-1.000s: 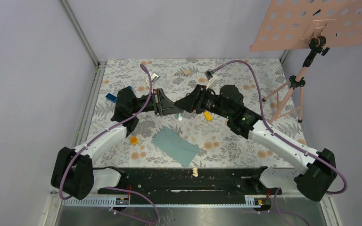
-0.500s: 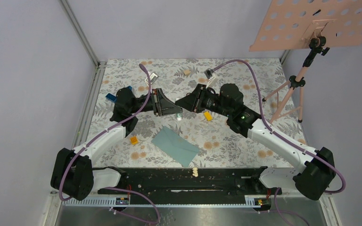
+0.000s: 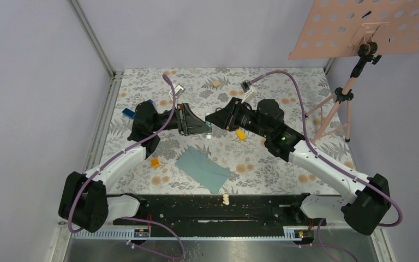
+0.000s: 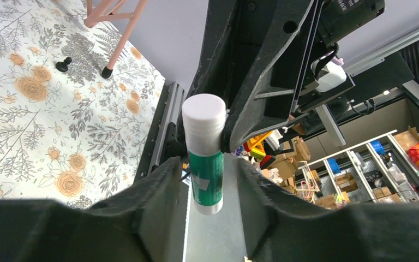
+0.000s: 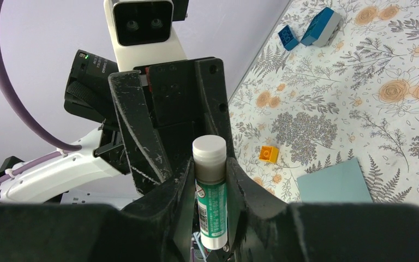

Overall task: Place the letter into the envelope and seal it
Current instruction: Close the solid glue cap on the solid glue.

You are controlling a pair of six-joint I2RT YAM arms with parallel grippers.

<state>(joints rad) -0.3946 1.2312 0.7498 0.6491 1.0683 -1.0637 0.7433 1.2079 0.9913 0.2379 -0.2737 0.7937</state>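
The teal envelope (image 3: 203,170) lies flat on the floral table near the front middle, and its corner also shows in the right wrist view (image 5: 335,188). The letter is out of view. Above the table's middle the two grippers meet tip to tip around a green-and-white glue stick (image 3: 208,134). My right gripper (image 5: 211,169) is shut on the glue stick (image 5: 211,202), both fingers pressed against its sides. My left gripper (image 4: 207,185) stands open around the stick's lower end (image 4: 207,164), with a gap on each side.
Orange bricks (image 3: 155,162) (image 3: 240,134) lie left of and behind the envelope. Blue bricks (image 3: 129,113) sit at the back left. A pink perforated board (image 3: 365,27) on a tripod stand (image 3: 342,103) rises at the right. A black rail (image 3: 213,207) runs along the near edge.
The right gripper closed onto the glue stick, then the left gripper's jaws opened off it. Both arms stayed nearly in place.
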